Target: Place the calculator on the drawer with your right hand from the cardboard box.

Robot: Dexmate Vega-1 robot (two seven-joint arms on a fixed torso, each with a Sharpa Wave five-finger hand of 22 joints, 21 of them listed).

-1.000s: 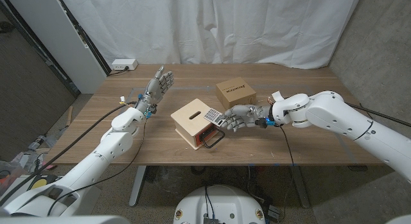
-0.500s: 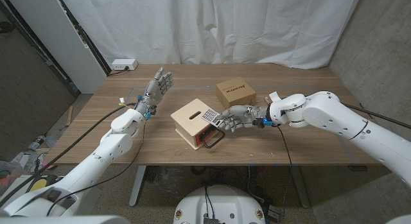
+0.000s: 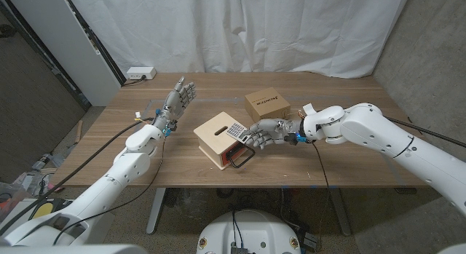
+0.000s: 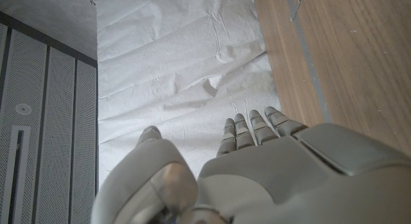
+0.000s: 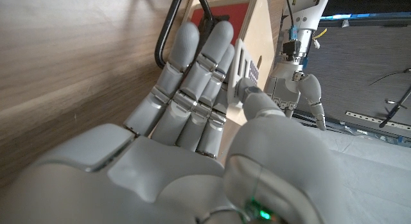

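Head view: the right hand (image 3: 266, 132) pinches the calculator (image 3: 236, 130) between thumb and fingers, holding it over the top of the wooden drawer box (image 3: 220, 138), beside its black handle (image 3: 242, 159). Behind sits the cardboard box (image 3: 266, 104). Left hand (image 3: 180, 95) is raised, fingers spread, holding nothing
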